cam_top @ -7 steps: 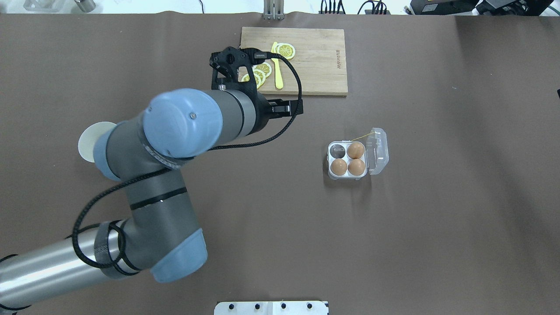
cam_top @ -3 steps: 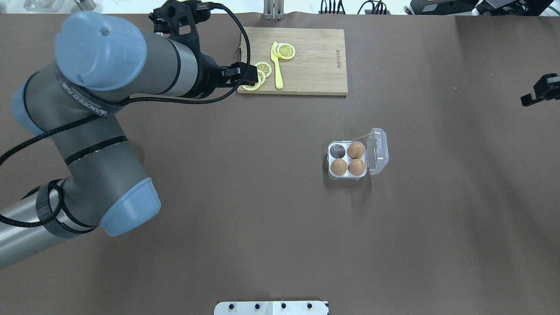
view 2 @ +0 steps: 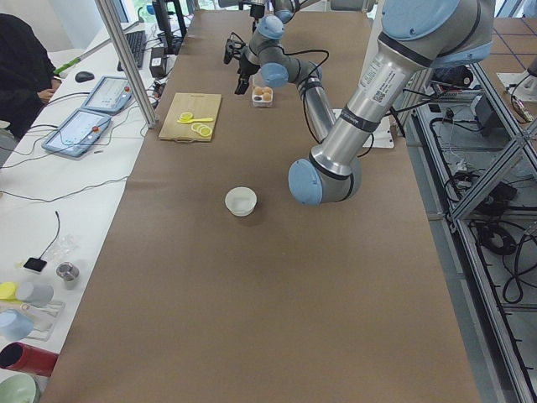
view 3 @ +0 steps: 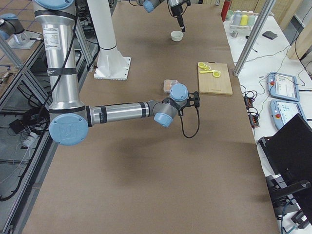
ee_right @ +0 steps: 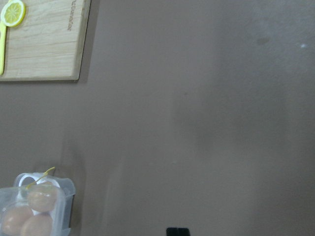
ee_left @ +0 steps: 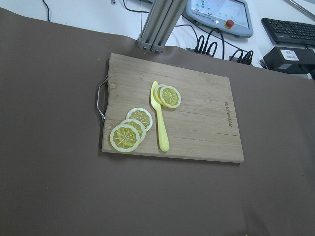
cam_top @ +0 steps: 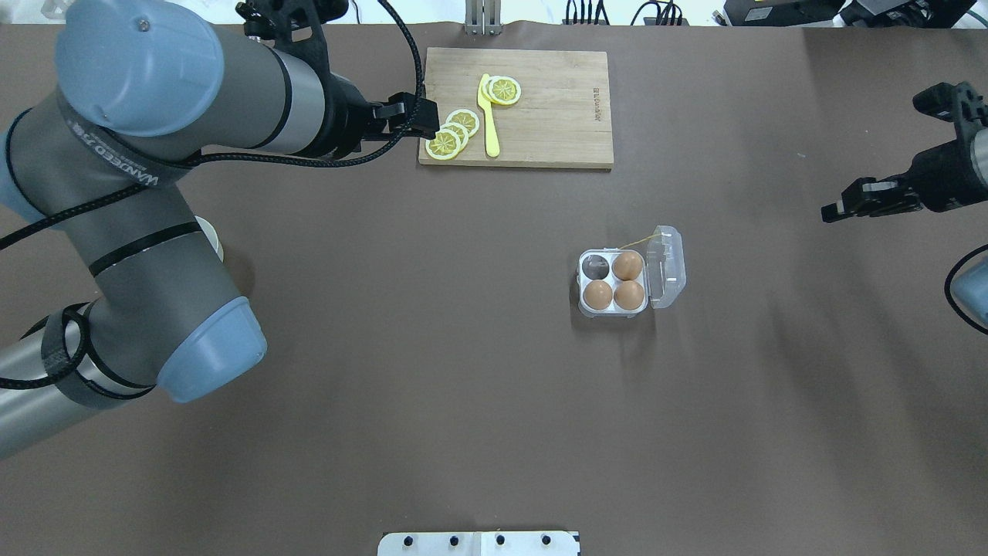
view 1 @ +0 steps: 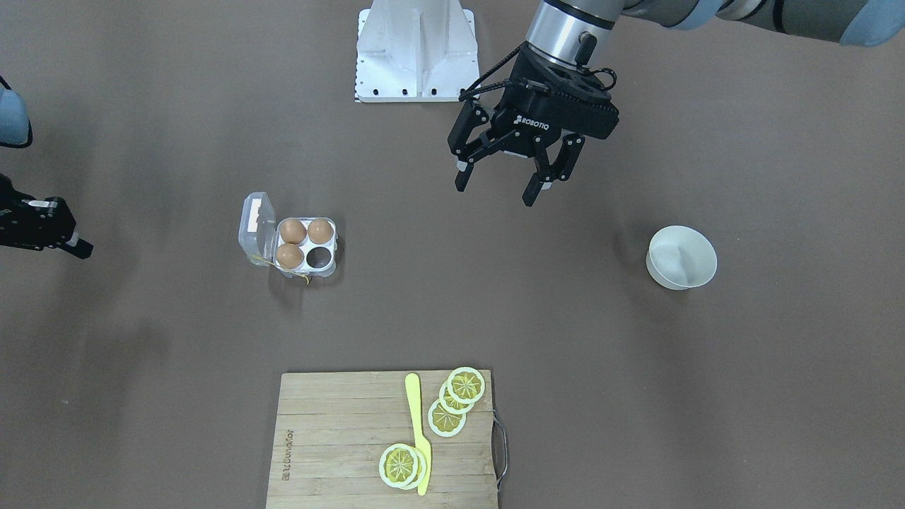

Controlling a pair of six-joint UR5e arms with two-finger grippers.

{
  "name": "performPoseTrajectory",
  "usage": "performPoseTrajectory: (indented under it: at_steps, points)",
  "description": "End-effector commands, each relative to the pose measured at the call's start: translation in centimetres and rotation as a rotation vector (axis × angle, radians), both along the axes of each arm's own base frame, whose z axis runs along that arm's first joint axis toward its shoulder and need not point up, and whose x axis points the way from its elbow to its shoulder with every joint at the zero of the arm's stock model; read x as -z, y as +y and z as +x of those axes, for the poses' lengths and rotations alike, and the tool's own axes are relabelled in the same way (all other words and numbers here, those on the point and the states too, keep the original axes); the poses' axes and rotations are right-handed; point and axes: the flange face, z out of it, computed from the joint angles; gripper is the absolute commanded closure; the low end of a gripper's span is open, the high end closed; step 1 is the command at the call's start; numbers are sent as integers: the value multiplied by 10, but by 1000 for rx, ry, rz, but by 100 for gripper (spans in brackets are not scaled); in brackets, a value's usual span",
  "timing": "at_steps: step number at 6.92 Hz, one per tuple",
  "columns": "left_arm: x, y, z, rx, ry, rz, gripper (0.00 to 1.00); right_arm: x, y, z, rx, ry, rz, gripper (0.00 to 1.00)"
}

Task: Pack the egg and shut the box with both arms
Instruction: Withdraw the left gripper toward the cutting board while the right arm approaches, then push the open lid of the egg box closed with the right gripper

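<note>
Carton of clear plastic [view 1: 319, 257] lay open, three tan-brown eggs [view 1: 292, 231] inside.
My black left gripper [view 1: 495, 192] hung spread, empty; my right gripper [cam_top: 849, 202]: shut, empty.

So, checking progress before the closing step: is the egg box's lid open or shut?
Open. On the box, the clear lid is swung back to one side, leaving three eggs and one empty cell uncovered.

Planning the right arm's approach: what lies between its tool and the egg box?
Nothing: in the overhead view, the stretch of table between the right tool and the box is bare.
</note>
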Motion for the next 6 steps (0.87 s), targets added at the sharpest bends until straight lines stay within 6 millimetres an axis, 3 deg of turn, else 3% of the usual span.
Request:
performPoseTrajectory:
  at_steps: [1, 4, 6]
  points:
    - [3, 1, -2, 1, 6, 4, 3, 15, 11, -49, 48, -51, -43, 100]
    - [10, 8, -10, 5, 28, 13, 3, 60, 19, -112, 105, -102, -119, 100]
    - [14, 10, -18, 10, 40, 20, 3, 69, 35, -155, 106, -90, -91, 100]
